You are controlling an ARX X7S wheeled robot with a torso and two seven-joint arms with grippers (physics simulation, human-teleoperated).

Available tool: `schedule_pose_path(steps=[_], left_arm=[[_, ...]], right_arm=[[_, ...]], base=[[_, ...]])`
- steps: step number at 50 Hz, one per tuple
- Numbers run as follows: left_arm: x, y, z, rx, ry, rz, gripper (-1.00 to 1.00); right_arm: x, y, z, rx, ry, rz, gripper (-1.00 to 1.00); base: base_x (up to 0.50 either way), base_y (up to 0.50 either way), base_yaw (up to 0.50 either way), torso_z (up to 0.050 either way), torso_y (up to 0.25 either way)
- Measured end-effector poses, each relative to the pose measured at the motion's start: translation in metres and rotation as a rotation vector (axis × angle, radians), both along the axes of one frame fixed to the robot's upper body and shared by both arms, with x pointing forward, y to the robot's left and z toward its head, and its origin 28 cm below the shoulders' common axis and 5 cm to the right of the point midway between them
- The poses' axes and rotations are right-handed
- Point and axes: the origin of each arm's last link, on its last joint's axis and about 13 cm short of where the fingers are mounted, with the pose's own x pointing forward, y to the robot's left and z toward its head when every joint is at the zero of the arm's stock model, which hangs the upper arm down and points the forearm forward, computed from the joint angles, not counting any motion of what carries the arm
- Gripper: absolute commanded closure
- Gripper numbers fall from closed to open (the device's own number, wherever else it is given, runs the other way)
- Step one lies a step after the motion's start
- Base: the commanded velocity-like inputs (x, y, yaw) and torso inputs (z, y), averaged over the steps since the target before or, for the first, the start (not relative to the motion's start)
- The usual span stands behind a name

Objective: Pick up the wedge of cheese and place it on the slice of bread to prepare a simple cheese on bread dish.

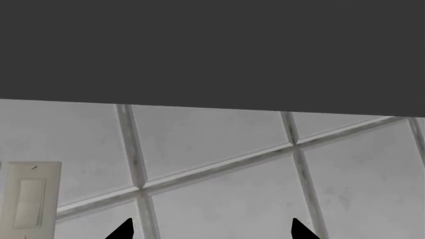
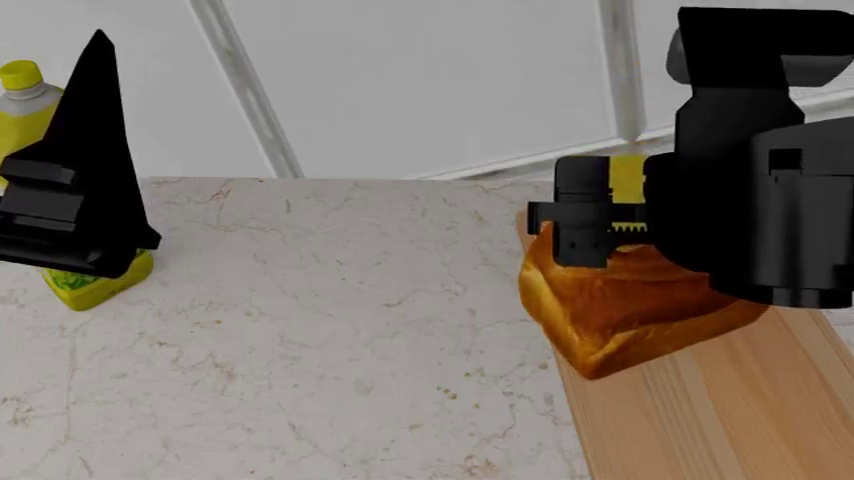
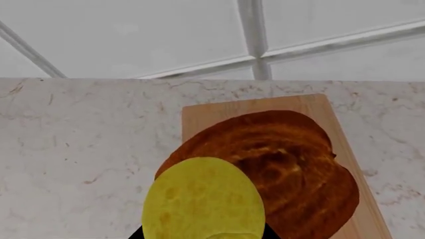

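My right gripper (image 2: 587, 225) is shut on the wedge of cheese (image 3: 202, 199), a plain yellow rounded chunk that shows as a yellow sliver (image 2: 625, 180) in the head view. It holds the cheese just above the near side of the slice of bread (image 3: 292, 169), a golden-brown swirled loaf chunk (image 2: 627, 300) lying on the pale wooden board (image 2: 721, 400). Whether cheese and crust touch cannot be told. My left gripper (image 1: 212, 231) is open and empty, raised at the left (image 2: 80, 170) and facing the tiled wall.
A yellow labelled bottle (image 2: 27, 100) stands at the back left of the marble counter (image 2: 334, 330), partly behind my left gripper. A light switch (image 1: 30, 199) is on the tiled wall (image 1: 219, 149). The board (image 3: 219, 109) runs along the counter's right side.
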Motion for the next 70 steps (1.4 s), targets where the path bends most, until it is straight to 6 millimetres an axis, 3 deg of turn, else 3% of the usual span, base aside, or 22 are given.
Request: schedule_pose_path(steps=[50, 70], left_arm=[[0.0, 0.0, -0.001, -0.002, -0.001, -0.003, -1.0], [-0.001, 0.0, -0.001, -0.001, -0.004, -0.005, -1.0]], right_arm=[[0.016, -0.003, -0.023, 0.004, 0.047, 0.0, 1.0], [0.02, -0.005, -0.02, -0.002, 0.043, -0.014, 1.0]], base=[[0.0, 0.0, 0.0, 0.0, 0.0], [0.0, 0.0, 0.0, 0.0, 0.0]])
